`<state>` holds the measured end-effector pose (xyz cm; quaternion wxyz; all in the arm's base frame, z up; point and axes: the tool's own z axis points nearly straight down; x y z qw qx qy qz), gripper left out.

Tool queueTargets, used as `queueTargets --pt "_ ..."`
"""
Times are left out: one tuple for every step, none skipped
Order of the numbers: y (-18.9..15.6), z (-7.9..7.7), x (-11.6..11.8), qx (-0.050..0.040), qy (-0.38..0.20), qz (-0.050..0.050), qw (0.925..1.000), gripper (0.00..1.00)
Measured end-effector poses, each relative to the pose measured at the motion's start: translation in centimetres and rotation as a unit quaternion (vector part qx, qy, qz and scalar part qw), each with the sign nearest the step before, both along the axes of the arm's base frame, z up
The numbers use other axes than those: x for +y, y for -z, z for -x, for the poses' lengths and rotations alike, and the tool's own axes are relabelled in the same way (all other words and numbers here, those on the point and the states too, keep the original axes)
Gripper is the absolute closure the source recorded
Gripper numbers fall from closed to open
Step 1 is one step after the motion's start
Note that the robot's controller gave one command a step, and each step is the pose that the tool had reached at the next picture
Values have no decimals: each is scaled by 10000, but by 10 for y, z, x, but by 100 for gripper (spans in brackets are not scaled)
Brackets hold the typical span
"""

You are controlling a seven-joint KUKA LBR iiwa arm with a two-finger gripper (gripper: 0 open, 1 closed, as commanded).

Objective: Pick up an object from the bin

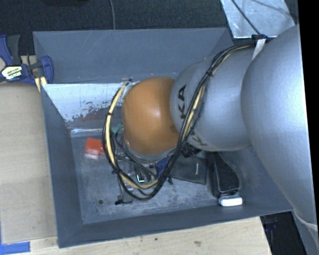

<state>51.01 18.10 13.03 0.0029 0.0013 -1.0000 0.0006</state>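
Note:
My gripper (pixel 138 170) is low in the middle of the bin, mostly hidden under the arm's orange cover and its cables. Just left of it lies a small orange-red thing (pixel 93 148) in what looks like clear wrapping. A bit of blue (pixel 161 165) shows at the gripper's right side; its kind I cannot tell. Right of that lies a flat black thing (pixel 190 171).
A black oblong device (pixel 225 179) with a white end piece (pixel 231 202) lies by the bin's right front corner. The arm covers the bin's right half. Bare floor shows at the front left, with the sloping walls close around.

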Motion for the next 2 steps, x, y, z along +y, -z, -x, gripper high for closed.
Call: queueTargets --pt "61 -42 -111 -23 -1529 -2 9882 0" --pt "46 -76 -130 -60 -1198 -9 9928 0"
